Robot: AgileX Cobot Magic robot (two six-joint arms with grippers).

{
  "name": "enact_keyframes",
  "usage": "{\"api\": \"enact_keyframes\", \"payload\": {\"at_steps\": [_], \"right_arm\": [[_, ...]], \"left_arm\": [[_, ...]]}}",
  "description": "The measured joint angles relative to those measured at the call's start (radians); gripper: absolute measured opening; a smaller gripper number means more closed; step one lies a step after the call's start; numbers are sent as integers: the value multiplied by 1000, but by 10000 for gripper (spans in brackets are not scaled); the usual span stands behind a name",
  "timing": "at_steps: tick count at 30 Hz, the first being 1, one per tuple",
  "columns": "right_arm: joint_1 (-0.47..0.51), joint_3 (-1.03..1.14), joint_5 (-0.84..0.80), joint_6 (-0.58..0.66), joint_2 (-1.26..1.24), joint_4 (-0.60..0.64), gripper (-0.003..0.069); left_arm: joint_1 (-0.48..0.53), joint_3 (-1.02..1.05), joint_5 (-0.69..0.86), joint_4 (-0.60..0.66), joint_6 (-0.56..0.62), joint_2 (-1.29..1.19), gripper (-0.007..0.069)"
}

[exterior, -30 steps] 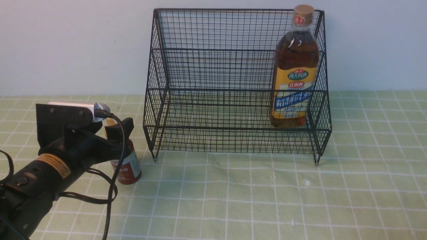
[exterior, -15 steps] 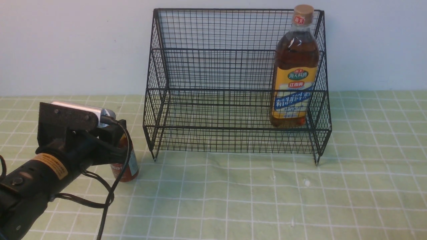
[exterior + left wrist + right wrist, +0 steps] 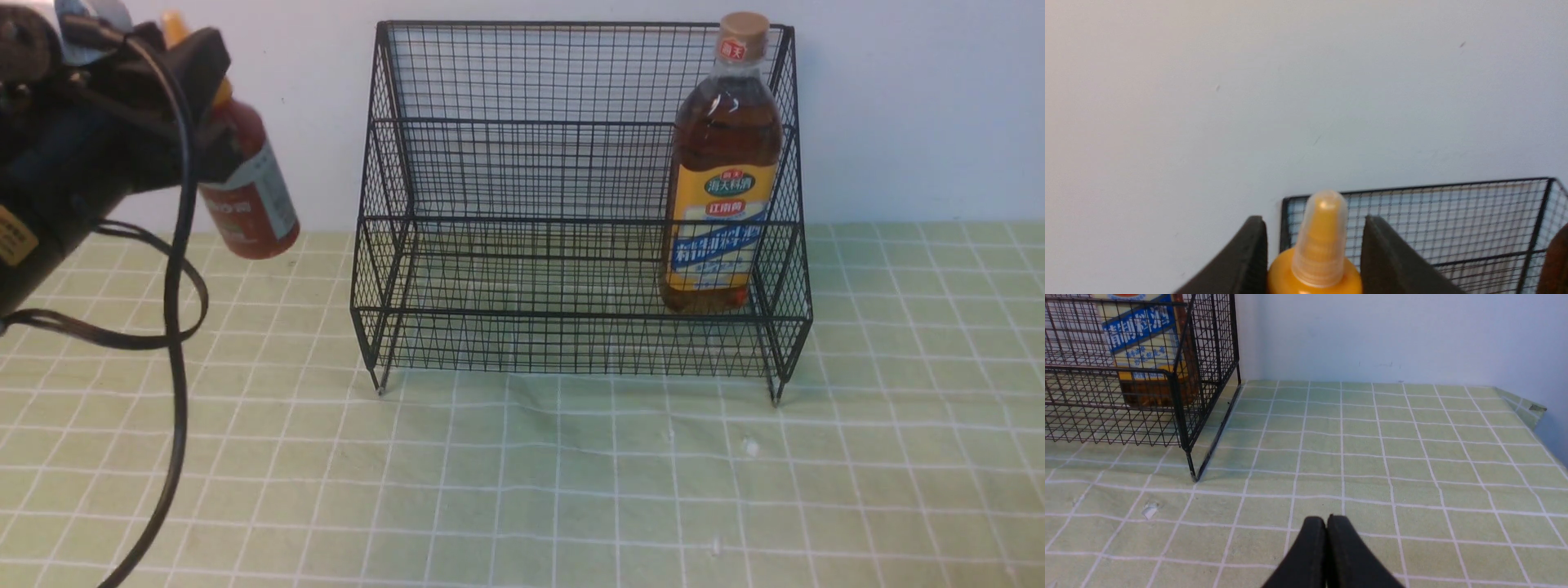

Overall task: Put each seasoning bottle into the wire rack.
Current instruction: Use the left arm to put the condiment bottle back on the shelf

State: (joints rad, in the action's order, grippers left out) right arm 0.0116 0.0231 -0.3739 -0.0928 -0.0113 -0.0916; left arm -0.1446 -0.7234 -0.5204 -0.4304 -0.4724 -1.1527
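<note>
**Red bottle [image 3: 249,196] aloft, left of the rack [image 3: 522,163]**

The left end effector [image 3: 1314,232] is half-closed around it just below the nozzle, tilted, probably high enough to clear the rack's side. The amber bottle [image 3: 722,188] stands at the rack's right end, leaving the left free. The right end effector [image 3: 1326,539], closed and empty, hangs low over the table [image 3: 571,490].

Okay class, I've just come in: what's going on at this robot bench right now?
The left end effector is closed on the small red-sauce bottle, holding it tilted in the air to the left of the wire rack. The tall amber bottle already stands inside the rack at its right end. The right end effector is shut, holding nothing.
</note>
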Motion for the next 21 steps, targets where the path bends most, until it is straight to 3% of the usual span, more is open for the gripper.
{"api": "enact_keyframes", "payload": {"at_steps": [3,8,21], "right_arm": [[0,0,0,0,0,0,-14],[0,0,0,0,0,0,-14],[0,0,0,0,0,0,-14]], "left_arm": [[-75,-58,-2,-101,-45,-57,267],[-140,-105,-7,-106,-55,-178,267],[-157,-120,-166,-63,-10,-392,267]]}}
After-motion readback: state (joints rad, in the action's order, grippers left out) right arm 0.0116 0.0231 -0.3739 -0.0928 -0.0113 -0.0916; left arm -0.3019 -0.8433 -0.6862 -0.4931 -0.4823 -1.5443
